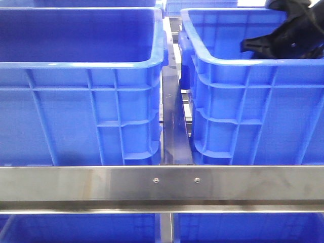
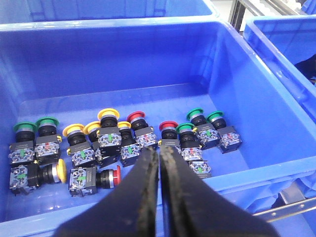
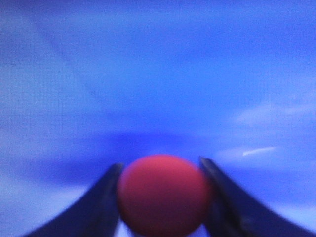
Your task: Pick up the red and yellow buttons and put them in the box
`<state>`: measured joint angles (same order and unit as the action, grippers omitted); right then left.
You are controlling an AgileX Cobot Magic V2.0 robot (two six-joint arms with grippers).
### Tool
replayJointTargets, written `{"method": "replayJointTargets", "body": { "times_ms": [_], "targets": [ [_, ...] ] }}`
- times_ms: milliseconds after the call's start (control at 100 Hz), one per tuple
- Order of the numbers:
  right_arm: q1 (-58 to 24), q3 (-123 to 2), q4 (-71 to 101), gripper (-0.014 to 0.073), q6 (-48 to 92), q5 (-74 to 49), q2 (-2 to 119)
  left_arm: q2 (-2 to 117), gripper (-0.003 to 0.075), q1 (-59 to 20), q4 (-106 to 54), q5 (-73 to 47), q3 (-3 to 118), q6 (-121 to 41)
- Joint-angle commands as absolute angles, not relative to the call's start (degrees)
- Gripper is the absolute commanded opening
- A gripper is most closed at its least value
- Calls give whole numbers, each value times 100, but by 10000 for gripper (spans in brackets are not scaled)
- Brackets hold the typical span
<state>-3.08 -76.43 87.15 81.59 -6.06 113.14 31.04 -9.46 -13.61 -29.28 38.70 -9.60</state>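
Between our right gripper's (image 3: 163, 197) fingers (image 3: 98, 207) sits a red button (image 3: 163, 195), clamped on both sides (the view is blurred) over blue plastic. Our left gripper (image 2: 159, 163) is closed and empty above the left bin (image 2: 237, 84), where red, yellow and green buttons (image 2: 123, 140) lie clustered.

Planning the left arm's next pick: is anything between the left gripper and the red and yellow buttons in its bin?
Nothing visible blocks it. The left gripper, jaws nearly closed, hangs over the blue bin with open space down to the red button and yellow button. Green-capped buttons crowd close beside them.
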Motion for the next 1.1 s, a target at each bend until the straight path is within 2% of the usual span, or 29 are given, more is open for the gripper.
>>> {"method": "replayJointTargets", "body": {
  "times_ms": [0,80,360,620,880,1090],
  "targets": [
    [-314,-7781,8757,488,8159,-934,11028,3115,-19,-946,-1444,-2467,4025,-919],
    [-310,-7781,8752,520,8159,-948,11028,3115,-19,-946,-1444,-2467,4025,-919],
    [-298,-7781,8752,520,8159,-879,10947,3115,-19,-946,-1444,-2467,4025,-919],
    [-280,-7748,8752,520,8159,-717,10406,3115,-19,-946,-1444,-2467,4025,-919],
    [-234,-6986,8734,514,8159,-567,9341,3115,-19,-946,-1444,-2467,4025,-919],
    [-234,-6013,8734,514,8159,-467,8015,3115,-19,-946,-1444,-2467,4025,-919]
  ]
}}
